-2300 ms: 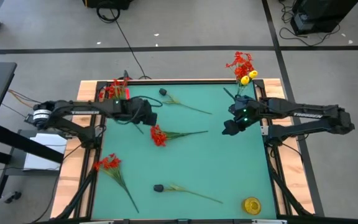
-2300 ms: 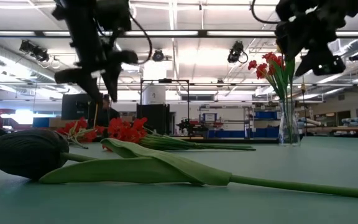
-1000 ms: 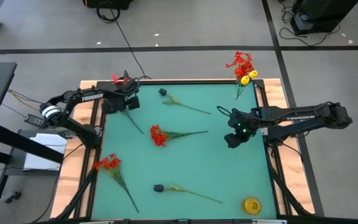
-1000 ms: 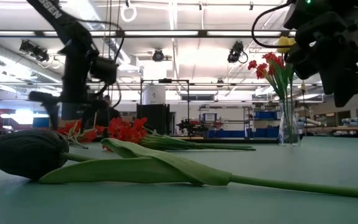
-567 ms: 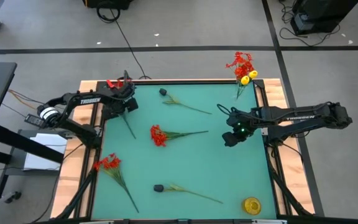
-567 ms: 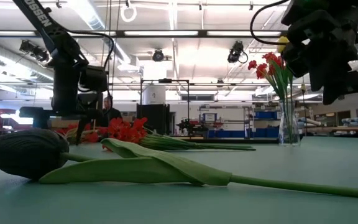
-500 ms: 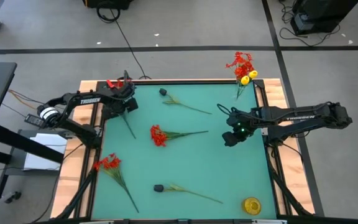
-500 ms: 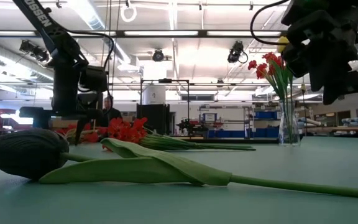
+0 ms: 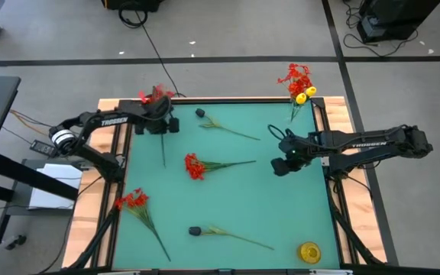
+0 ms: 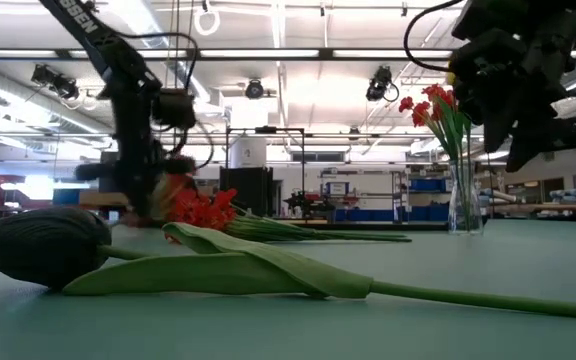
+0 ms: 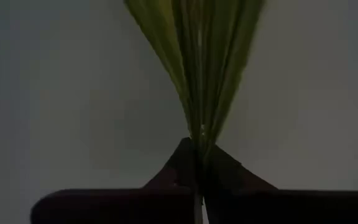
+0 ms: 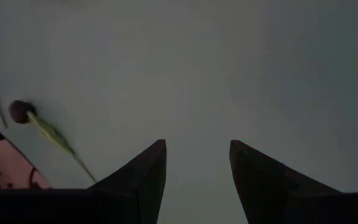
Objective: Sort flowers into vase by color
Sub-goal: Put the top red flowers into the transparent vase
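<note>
step: L end effector (image 9: pixel 163 125) near the far-left corner of the tabletop (image 9: pixel 281 206), fingers pressed together on the green stem of a red flower (image 9: pixel 153 95); wrist view shows stem and leaves fanning out from the closed tips
held flower: bloom at the far-left edge, stem (image 9: pixel 163 149) trailing toward the near side over the mat; prob lifted at the bloom end, can't tell if the stem tail is clear of the mat
R end effector: (image 9: pixel 279 166) hovers over the right-centre of the mat, fingers spread, nothing betw them; waiting
vase: clear glass vase (image 10: pixel 464 205) at the far-right corner, already w/ red blooms and two yellow (image 9: pixel 302 97)
still lying: red flower mid-mat (image 9: pixel 195 166), red flower near-left (image 9: pixel 132 200), dark-headed flower far-centre (image 9: pixel 201 113), dark-headed flower near-centre (image 9: pixel 195 230), yellow item near-right corner (image 9: pixel 309 251)
how to do it well: lift straight up till the whole stem hangs free, no drag across the mid-mat flower; keep the pinch firm, thin stem may slip or swivel
route: carry across the far edge, or hand over to R arm; keep clear of R end effector
insertion: stem tip first, bloom up, come down vertical over the vase mouth, release only once the stem is well inside
risk: long stem snagging blooms already in the vase, tipping it
</note>
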Motion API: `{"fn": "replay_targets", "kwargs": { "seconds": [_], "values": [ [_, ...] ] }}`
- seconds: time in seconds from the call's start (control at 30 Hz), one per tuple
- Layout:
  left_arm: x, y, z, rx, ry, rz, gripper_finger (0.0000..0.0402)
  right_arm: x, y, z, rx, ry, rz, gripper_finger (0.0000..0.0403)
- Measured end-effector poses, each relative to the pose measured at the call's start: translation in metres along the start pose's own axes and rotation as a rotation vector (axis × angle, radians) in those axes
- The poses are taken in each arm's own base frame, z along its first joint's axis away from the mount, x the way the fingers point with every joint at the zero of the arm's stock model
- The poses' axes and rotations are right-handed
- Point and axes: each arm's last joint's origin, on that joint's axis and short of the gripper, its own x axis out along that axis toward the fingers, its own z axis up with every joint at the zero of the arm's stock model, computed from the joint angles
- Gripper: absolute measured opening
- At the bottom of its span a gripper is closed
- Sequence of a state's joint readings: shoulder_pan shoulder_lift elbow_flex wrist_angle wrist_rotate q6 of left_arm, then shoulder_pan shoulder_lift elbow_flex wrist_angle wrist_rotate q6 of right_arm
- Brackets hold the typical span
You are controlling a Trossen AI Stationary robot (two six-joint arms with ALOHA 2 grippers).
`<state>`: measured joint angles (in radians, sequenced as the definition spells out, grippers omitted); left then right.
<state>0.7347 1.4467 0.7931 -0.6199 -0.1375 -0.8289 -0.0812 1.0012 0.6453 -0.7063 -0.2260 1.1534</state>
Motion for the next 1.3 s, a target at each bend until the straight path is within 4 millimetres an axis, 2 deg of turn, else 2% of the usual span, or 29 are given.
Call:
{"fn": "replay_targets", "kwargs": {
  "seconds": [0.13, 0.27, 0.4, 0.57, 0.7, 0.87, 1.03, 1.3],
  "values": [
    [-0.022, -0.025, 0.013, 0.186, -0.061, -0.123, 0.0023, 0.0, 0.007, 0.003, -0.016, -0.032, 0.072, 0.0185],
    [-0.049, -0.056, 0.028, 0.435, -0.197, -0.322, 0.0024, -0.003, 0.018, 0.012, -0.045, -0.111, 0.192, 0.0185],
    [-0.077, -0.082, 0.044, 0.618, -0.375, -0.591, 0.0024, -0.01, 0.031, 0.025, -0.115, -0.268, 0.332, 0.0185],
    [-0.103, -0.101, 0.052, 0.75, -0.51, -0.992, 0.0024, -0.027, 0.049, 0.041, -0.274, -0.521, 0.5, 0.0185],
    [-0.119, -0.111, 0.046, 0.872, -0.541, -1.24, 0.0024, -0.043, 0.062, 0.047, -0.459, -0.718, 0.633, 0.0185],
    [-0.137, -0.13, 0.023, 1.02, -0.627, -1.408, 0.0024, -0.057, 0.073, 0.051, -0.593, -0.945, 0.669, 0.0187],
    [-0.147, -0.145, -0.006, 1.159, -0.716, -1.457, 0.0024, -0.056, 0.084, 0.056, -0.719, -1.014, 0.631, 0.0209],
    [-0.149, -0.15, -0.019, 1.127, -0.671, -1.455, 0.0024, -0.052, 0.117, 0.067, -0.922, -1.116, 0.526, 0.0282]
  ]
}}
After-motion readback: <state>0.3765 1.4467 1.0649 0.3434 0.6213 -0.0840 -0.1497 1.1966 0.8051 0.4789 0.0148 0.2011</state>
